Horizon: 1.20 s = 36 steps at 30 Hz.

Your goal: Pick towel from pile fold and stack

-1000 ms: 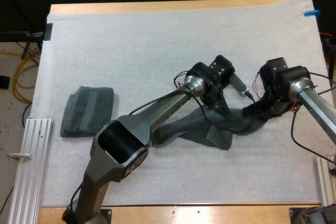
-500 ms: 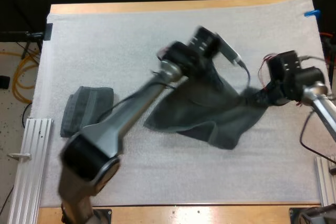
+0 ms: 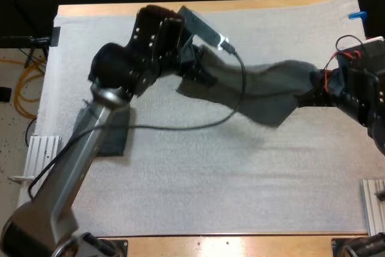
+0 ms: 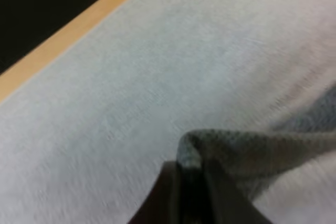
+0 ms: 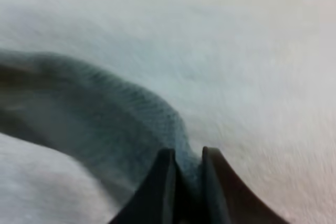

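1. Grey-green towel point(image 3: 258, 91) hangs stretched in the air, right of the folded stack point(image 3: 114, 139).
2. Your left gripper point(image 3: 201, 75) and right gripper point(image 3: 314, 91) each pinch one end.
3. Expect it to be soft, light and saggy, so grip the corners.

No legible text, labels or numbers.

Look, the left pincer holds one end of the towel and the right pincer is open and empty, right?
Not quite. The right pincer is not empty: it is shut on the other end of the towel, as the right wrist view shows. The left pincer does hold one end.
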Available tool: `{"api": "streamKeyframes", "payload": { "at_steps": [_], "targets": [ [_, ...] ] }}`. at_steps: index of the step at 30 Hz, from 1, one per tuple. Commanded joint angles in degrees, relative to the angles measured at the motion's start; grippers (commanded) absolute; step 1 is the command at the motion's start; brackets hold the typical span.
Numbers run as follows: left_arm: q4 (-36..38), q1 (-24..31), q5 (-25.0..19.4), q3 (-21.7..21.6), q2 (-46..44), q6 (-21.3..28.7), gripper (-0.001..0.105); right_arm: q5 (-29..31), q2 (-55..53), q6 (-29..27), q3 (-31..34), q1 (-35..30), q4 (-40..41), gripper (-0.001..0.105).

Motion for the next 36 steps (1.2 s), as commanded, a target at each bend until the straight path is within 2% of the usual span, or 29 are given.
{"api": "streamKeyframes", "payload": {
  "at_steps": [1,5,12,16,18,21,23,27,32,36],
  "targets": [
    [2.2,-0.9,-0.3,0.7,-1.3,-1.0,0.000,-0.4,-1.2,-0.6,-1.5,1.8,1.5,0.000],
    [6.2,-2.8,-1.9,3.3,-6.7,-3.7,0.000,2.9,-3.5,-0.6,-4.5,6.0,7.9,0.000],
    [9.5,-8.4,-2.1,8.8,-15.5,-8.8,0.000,4.6,-5.4,1.0,-10.1,15.1,22.3,0.000],
    [11.2,-12.8,-2.6,13.3,-19.7,-13.4,0.000,5.1,-5.5,6.3,-11.4,20.0,29.7,0.000],
    [10.6,-13.9,-4.4,16.8,-20.9,-13.9,0.000,5.1,-5.4,8.4,-10.7,21.6,31.1,0.000],
    [6.2,-13.3,-7.1,23.2,-21.1,-13.8,0.000,5.1,-3.9,8.7,-7.2,21.2,27.4,0.000],
    [-1.7,-11.3,-7.4,28.7,-20.6,-12.6,0.000,5.6,-1.6,8.2,-3.4,19.5,21.5,0.000],
    [-14.7,-6.1,-6.7,35.3,-18.3,-10.3,0.000,6.2,4.3,7.9,2.2,14.3,9.5,0.000],
    [-28.2,1.6,3.6,39.3,-11.4,-6.8,0.000,-0.7,15.4,7.5,4.3,7.2,-6.7,0.000],
    [-34.0,6.1,5.8,39.4,-4.7,-6.8,0.000,-3.2,22.8,8.9,4.3,4.1,-15.0,0.000]
  ]
}}
